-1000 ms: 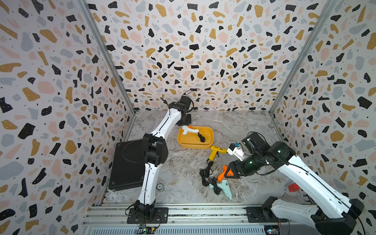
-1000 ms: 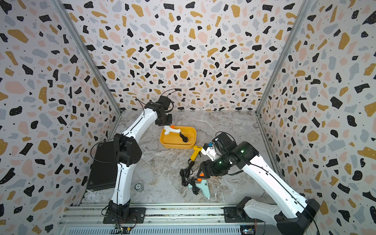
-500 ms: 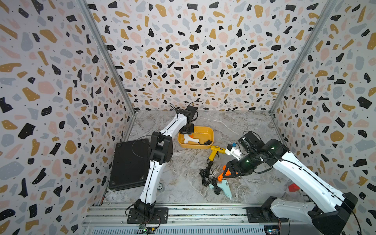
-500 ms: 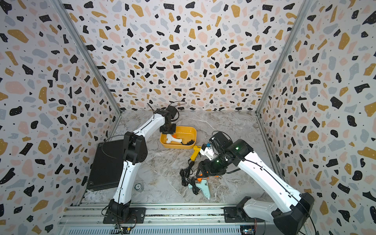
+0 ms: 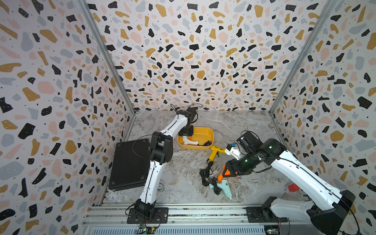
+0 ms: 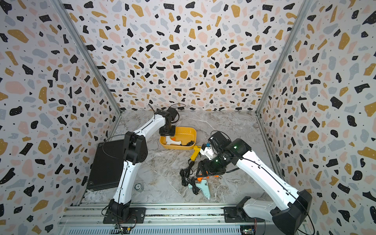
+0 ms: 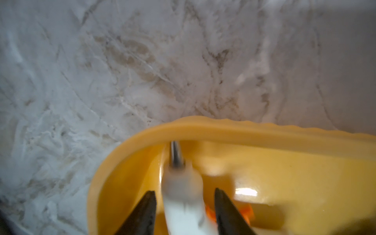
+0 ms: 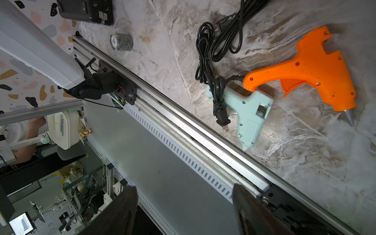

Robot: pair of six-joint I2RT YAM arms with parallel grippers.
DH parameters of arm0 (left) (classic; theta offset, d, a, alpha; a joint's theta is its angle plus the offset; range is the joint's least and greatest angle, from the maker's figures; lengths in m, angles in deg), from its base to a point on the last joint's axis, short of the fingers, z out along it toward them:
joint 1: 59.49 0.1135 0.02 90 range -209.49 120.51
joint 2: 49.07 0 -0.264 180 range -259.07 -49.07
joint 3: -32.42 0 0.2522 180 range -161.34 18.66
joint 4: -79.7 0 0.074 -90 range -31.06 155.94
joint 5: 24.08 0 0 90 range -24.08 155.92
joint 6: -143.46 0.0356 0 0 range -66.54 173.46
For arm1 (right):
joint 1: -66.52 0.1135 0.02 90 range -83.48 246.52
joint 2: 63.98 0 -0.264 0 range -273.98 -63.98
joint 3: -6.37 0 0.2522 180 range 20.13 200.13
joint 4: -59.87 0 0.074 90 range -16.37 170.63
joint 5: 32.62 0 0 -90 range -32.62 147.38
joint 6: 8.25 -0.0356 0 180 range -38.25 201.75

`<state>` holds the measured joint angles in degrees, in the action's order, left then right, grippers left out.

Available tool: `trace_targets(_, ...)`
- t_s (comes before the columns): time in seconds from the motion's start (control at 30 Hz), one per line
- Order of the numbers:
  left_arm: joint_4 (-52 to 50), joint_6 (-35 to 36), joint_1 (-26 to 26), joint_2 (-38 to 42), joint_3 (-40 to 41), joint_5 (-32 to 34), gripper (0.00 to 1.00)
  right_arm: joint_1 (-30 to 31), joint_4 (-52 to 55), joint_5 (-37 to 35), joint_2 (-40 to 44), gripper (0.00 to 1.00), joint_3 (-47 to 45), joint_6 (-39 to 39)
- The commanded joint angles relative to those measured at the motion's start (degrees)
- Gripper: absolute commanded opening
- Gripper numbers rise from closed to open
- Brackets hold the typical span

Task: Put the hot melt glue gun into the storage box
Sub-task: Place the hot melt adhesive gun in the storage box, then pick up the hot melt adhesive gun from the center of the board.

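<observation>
Left hand (image 7: 184, 194) hangs low inside the storage box (image 5: 203, 133), its fingers (image 7: 147, 205) parted on either side of the white glue gun (image 5: 188, 140). A sliver of gap shows on each side, though the wrist view is blurred. The gun lies on the box floor at the end nearer the tabletop's left edge, metal nozzle toward the rim, and its cord lies coiled at the other end. By that, one gun is in place, and the parted fingers suit a release.

The right hand (image 8: 184, 186) is spread wide and empty above the orange glue gun (image 8: 317, 67), which looks like the likeliest next pick. Just beside it, nearer the tabletop's front edge, lies a pale blue-green glue gun (image 8: 248, 114), with black cords (image 8: 219, 40) bundled alongside. A yellow glue gun (image 5: 216, 151) lies close to the box's front wall. Three guns are not yet in.

The box stands mid-tabletop, toward the back. A flat black case (image 5: 130, 164) lies shut along the left edge.

The tabletop (image 5: 183, 183) is grey-white marble pattern, and glossy where the wrist views catch the light. Speckled terrazzo-print walls close three sides, and an aluminium rail (image 5: 193, 211) carrying both arm bases runs along the front edge.
</observation>
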<state>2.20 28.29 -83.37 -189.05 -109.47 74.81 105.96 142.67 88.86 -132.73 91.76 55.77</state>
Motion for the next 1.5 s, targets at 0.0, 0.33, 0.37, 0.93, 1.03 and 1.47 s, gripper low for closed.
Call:
trace_targets(0.0,-2.63,0.12,-0.47,0.29,-2.14,0.06,0.61,0.07,1.3,-1.24,0.62,0.79,2.47,-1.24)
trace_targets(0.33,-6.65,1.44,-2.84,13.64,-4.58,4.42,0.67,0.07,1.46,-4.64,3.93,0.79,4.91,-3.94)
trace_targets(0.37,-6.99,1.39,-3.23,16.34,-3.7,5.19,0.67,0.02,1.45,-5.34,4.02,0.79,4.71,-4.28)
trace_targets(0.93,-0.67,-12.89,-5.21,72.01,53.39,-2.79,0.64,-1.03,-5.83,-17.62,-3.57,0.7,0.14,-12.13)
trace_targets(1.03,-3.72,-13.29,-5.31,76.8,56.37,-3.89,0.59,-1.03,-9.2,-17.86,-7.0,0.64,-0.05,-15.59)
trace_targets(1.47,-17.12,-13.81,-5.33,97.85,64.46,-6.29,0.58,-0.42,-15.2,-24.19,-15.28,0.57,0.48,-30.73)
